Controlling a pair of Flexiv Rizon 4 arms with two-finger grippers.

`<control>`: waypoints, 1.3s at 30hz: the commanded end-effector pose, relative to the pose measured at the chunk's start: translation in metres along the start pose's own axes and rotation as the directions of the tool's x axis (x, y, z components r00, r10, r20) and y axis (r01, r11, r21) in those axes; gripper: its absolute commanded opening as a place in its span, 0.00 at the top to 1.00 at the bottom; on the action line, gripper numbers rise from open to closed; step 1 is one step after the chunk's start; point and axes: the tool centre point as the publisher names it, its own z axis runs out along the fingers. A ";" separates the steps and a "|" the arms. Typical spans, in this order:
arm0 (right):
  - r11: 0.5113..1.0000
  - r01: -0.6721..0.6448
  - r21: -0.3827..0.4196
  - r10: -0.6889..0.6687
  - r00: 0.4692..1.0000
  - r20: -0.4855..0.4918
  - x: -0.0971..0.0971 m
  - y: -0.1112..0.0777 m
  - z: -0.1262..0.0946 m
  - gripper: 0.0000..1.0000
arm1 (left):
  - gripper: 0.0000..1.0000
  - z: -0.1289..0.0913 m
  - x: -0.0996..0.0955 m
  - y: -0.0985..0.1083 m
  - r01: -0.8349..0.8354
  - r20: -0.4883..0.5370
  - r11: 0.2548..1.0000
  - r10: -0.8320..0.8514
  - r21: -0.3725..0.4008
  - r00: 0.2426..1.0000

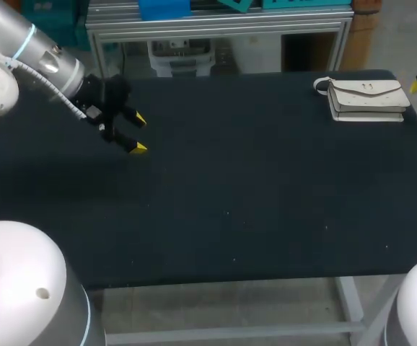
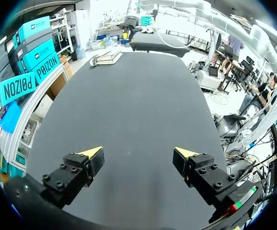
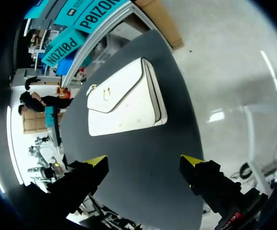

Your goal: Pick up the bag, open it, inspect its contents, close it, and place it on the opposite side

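Desk point(image 1: 230, 216): dark top, with our arms coming in over it from either side.
Left gripper point(image 1: 139, 133): released, with its yellow-tipped fingers spread wide above the desk's left part.
Right gripper point(image 3: 143, 160): released as well, fingers apart, hanging at the desk's far right edge with the bag ahead of it, not between its fingers.
Bag point(image 1: 367, 99): white, lying flat at the desk's far right corner with its flap down over a small metal clasp, well apart from our left gripper.
Writing: any mark on the bag is too small for us to tell.
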 end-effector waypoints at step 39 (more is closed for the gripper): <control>0.997 0.005 0.077 0.008 0.984 -0.178 0.001 0.096 0.060 1.00 | 0.00 0.001 0.000 0.001 -0.001 0.001 1.000 0.001 0.003 1.000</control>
